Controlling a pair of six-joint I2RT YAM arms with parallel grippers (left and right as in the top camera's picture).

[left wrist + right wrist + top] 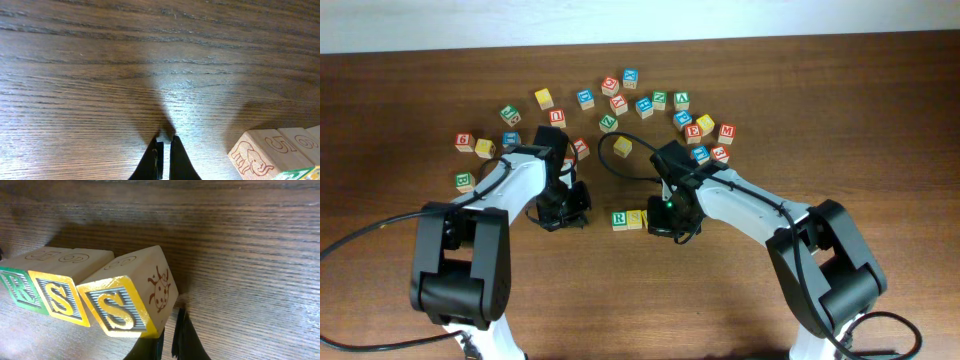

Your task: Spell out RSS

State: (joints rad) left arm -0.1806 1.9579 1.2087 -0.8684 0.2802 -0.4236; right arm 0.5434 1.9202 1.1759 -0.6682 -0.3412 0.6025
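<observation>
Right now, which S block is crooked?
The end S block, the one with the ladybug on its side. It is turned out of line, while the other S sits straight beside the R.

R (19, 287), S (59, 300), second S (117, 311) askew
</observation>
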